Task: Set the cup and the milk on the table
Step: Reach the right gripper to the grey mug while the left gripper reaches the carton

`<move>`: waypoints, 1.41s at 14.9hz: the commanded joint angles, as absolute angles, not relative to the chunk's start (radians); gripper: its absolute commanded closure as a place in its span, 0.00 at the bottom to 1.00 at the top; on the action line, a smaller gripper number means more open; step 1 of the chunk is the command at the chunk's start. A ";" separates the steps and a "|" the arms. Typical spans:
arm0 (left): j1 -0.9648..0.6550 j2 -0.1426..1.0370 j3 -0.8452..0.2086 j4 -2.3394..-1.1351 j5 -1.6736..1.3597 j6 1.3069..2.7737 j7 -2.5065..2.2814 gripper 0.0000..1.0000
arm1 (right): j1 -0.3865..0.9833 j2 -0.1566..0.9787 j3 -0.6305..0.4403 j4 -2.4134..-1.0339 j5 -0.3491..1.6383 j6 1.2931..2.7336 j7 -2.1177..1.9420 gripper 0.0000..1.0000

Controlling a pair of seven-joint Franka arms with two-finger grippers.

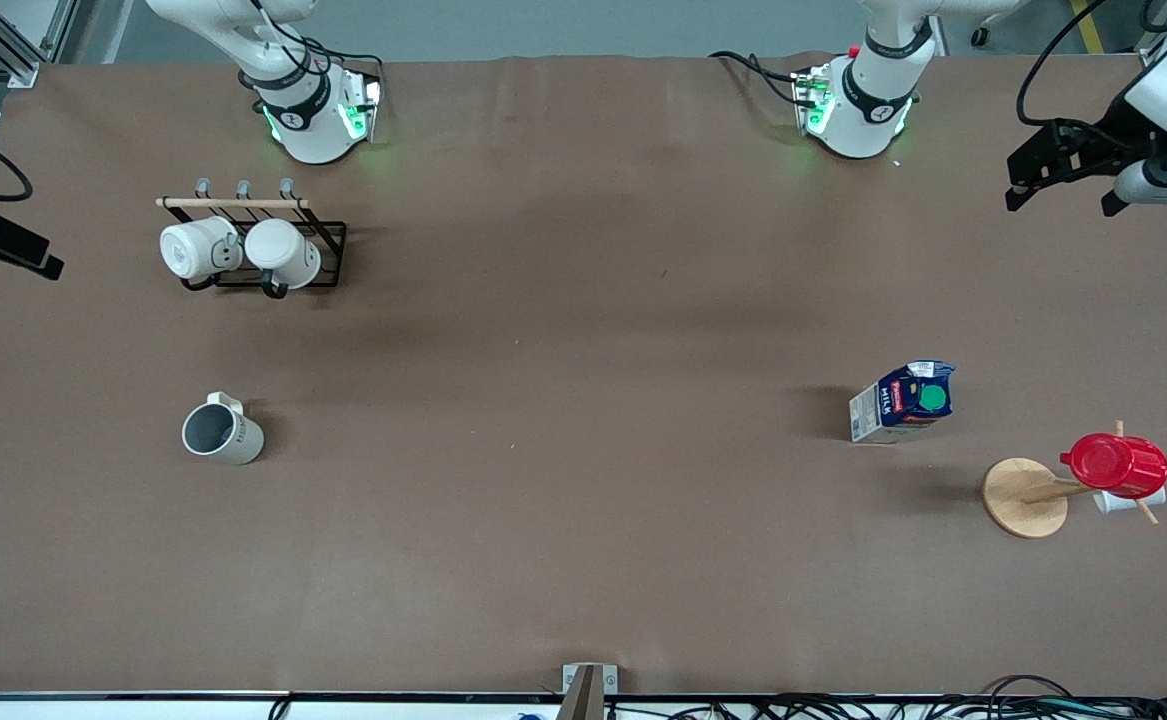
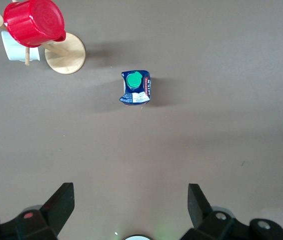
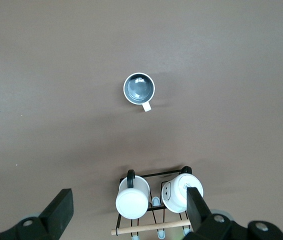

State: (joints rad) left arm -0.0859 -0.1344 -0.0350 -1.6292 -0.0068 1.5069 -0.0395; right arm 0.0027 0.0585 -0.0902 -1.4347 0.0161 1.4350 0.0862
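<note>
Both sets of jaws stand wide and hold nothing. Left gripper (image 2: 131, 207) hangs high over the left arm's end of the desk (image 1: 583, 560); right gripper (image 3: 126, 212) hangs high over the right arm's end, by the black mug rack (image 1: 288, 262) with its two white mugs.

Cup (image 1: 221, 432): standing upright on the desk toward the right arm's end, nearer the front camera than the rack, mouth up, grey inside showing, handle turned toward the rack. Dark lettering on its side cannot be read.

Milk (image 1: 903, 402): standing upright on the desk toward the left arm's end, long axis vertical, green cap on top. White "MILK" reads on the blue side (a smaller brand line above it is illegible).

Wooden mug tree (image 1: 1028, 496) with red cup (image 1: 1115, 464) stands near the milk, nearer the front camera.
</note>
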 commanded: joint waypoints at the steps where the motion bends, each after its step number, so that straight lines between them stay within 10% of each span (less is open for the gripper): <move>1: -0.083 -0.115 -0.029 -1.600 -0.021 1.506 -0.026 0.00 | -0.011 0.038 -0.083 -1.456 0.012 1.436 0.074 0.00; 10: -0.054 0.043 -0.031 -1.641 0.041 1.647 -0.052 0.00 | -0.011 0.069 -0.086 -1.448 -0.003 1.453 -0.032 0.00; 21: -0.060 0.213 -0.038 -1.887 0.029 2.131 -0.057 0.00 | -0.074 0.440 -0.095 -1.578 0.078 1.937 -0.426 0.00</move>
